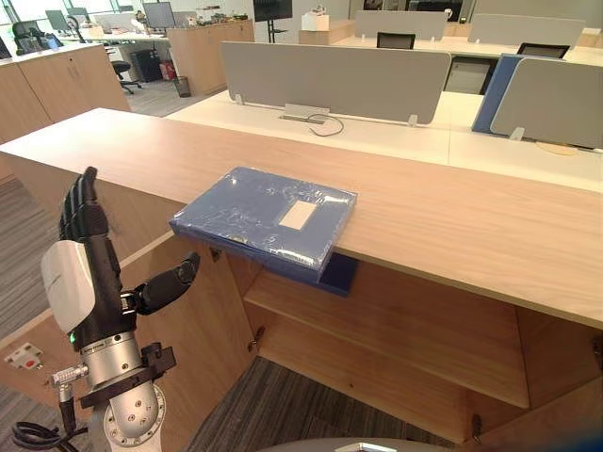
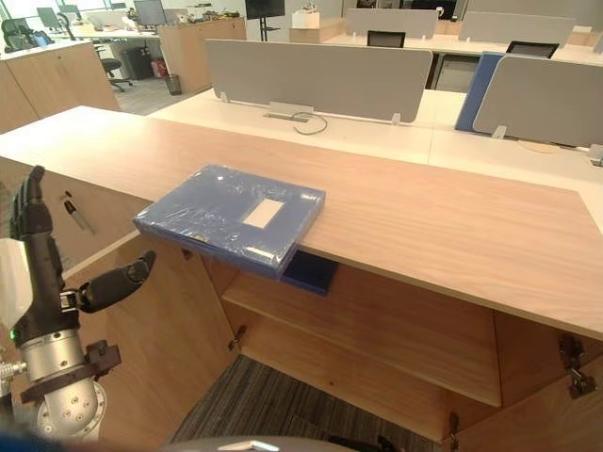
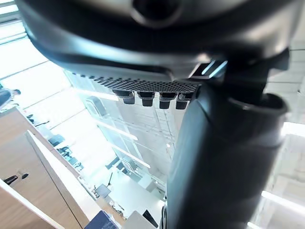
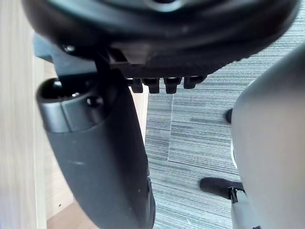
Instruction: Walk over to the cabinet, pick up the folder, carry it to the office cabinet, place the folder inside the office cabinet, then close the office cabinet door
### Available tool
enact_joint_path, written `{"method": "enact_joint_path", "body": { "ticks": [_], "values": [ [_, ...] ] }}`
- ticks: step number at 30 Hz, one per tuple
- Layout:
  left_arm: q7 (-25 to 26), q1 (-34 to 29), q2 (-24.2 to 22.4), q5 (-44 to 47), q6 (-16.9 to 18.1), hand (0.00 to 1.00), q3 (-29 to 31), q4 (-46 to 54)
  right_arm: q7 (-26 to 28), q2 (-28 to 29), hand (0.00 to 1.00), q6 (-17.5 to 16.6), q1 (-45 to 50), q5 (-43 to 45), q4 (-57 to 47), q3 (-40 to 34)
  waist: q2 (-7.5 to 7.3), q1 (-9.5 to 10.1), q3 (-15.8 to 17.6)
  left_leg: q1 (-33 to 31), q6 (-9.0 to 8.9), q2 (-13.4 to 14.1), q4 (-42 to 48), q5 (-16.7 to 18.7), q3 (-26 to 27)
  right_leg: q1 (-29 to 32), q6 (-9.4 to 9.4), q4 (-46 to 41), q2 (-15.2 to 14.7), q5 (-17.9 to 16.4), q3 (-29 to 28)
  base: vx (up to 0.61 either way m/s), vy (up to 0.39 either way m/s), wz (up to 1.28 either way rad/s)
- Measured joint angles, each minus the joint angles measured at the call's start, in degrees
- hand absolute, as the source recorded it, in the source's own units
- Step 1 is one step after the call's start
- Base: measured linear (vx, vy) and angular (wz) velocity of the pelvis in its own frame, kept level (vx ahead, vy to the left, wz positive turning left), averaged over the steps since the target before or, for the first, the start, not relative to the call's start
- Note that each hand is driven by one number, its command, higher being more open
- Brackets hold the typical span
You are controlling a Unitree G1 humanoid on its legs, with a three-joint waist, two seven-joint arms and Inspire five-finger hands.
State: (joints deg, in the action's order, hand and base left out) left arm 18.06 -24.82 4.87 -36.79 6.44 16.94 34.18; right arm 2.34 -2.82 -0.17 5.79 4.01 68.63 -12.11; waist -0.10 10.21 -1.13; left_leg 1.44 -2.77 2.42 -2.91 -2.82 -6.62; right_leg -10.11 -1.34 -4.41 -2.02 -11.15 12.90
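- The wooden cabinet (image 1: 452, 217) runs across the head views, its long top bare apart from the folder. Below, its compartment stands open at 5 o'clock, with a shelf (image 1: 396, 330) inside.
- White desks with grey divider panels (image 1: 334, 80) stand behind it at 12 o'clock.
- Grey striped carpet (image 1: 283, 405) shows at 6 o'clock, under the open compartment.
- An open door leaf (image 1: 193, 344) hangs at 7 o'clock, beside the left hand.
- The blue folder (image 1: 268, 217) lies flat on the cabinet top near the middle of the view. Its near corner juts past the front edge, and a darker blue piece shows under that corner. Neither hand touches it.
- The left hand (image 1: 85, 273) is raised at 8 o'clock, fingers straight and upright and the thumb out toward the folder at its 2 o'clock. It holds nothing.
- The right hand (image 4: 157, 28) hangs over the carpet, fingers loose and unbent, and is empty.
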Motion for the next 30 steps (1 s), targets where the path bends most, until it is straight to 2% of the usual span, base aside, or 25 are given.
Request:
{"method": "enact_joint_path", "body": {
  "ticks": [6, 16, 20, 25, 30],
  "values": [
    [-0.84, 0.8, 4.67, -1.85, 0.91, 1.0, 0.01, -3.76, -0.02, -0.88, 1.0, -0.69, -0.62, 0.02, 1.16, 0.42, 0.96, -0.01, 0.41, 0.18, 0.01, 0.24, -0.16, -0.03, 0.48, 0.37, 0.09, -0.14, 0.17, 0.05, -0.63, -0.02, -0.027, -0.05],
    [-2.31, 0.83, 11.73, -3.3, 3.35, 1.0, -0.21, -9.36, 0.08, -1.71, 1.0, -1.18, -1.39, 0.0, 2.05, 2.11, 1.32, -0.11, 0.61, 0.21, 0.05, 0.32, -0.42, -0.06, 1.29, 1.0, 0.28, -0.49, 0.11, 0.16, -1.75, -0.02, -0.006, -0.05],
    [-2.31, 2.16, 15.86, -4.36, 3.66, 1.0, -1.43, -14.9, 0.07, -2.01, 1.0, -1.22, -1.55, -0.07, 1.88, 2.67, 1.65, -0.21, 0.98, 1.59, 0.34, 0.48, -2.07, -0.83, 1.48, 0.81, 0.31, -0.76, 0.12, 0.17, -1.91, -0.02, -0.005, -0.02],
    [-2.31, 5.48, 19.99, -4.98, 3.6, 1.0, -5.05, -20.53, -0.02, -1.86, 1.0, -1.28, -2.44, -0.71, 1.73, 4.5, 1.21, -0.94, 2.06, 1.71, 0.52, 0.44, -2.35, -0.96, 1.82, 0.89, 0.31, -0.81, 0.03, 0.16, -2.29, -0.04, -0.001, -0.03],
    [-2.36, 9.11, 21.36, -6.26, 3.58, 1.0, -7.67, -24.98, -0.04, -1.73, 1.0, -1.3, -2.68, -1.72, 1.25, 4.96, 0.88, -1.37, 2.42, 1.87, 0.52, 0.46, -2.39, -0.95, 2.57, 0.93, 0.32, -0.64, 0.03, 0.17, -2.85, -0.02, -0.004, -0.06]
  ]
}}
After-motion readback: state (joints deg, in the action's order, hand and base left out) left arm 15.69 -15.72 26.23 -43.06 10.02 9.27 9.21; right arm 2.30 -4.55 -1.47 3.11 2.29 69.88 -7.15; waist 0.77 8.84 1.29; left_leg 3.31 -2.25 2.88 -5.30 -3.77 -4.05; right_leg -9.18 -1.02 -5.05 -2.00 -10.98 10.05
